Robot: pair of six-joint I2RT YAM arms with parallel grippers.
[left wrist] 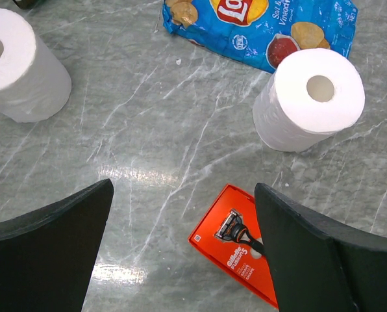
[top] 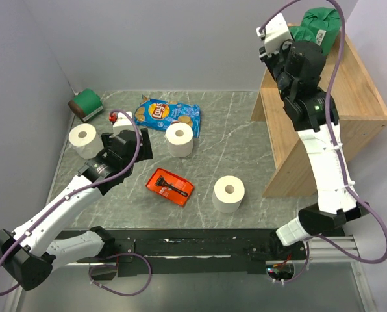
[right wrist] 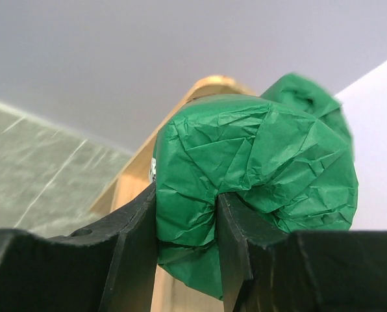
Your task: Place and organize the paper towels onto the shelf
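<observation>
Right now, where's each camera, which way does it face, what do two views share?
Top external: above and behind the bases, looking down on the table; both arms show.
Left wrist: faces down at the table; own open fingers flank the Gillette razor pack.
Right wrist: looks along own fingers, shut on a green-wrapped roll, wooden shelf behind.
Shared: top and left wrist show razor pack, Lay's bag, white rolls.

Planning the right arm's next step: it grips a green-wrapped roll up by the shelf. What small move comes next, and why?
Probably ease the green roll down onto the shelf: the right gripper pinches its wrapping over the wood, jaws not yet opened.
</observation>
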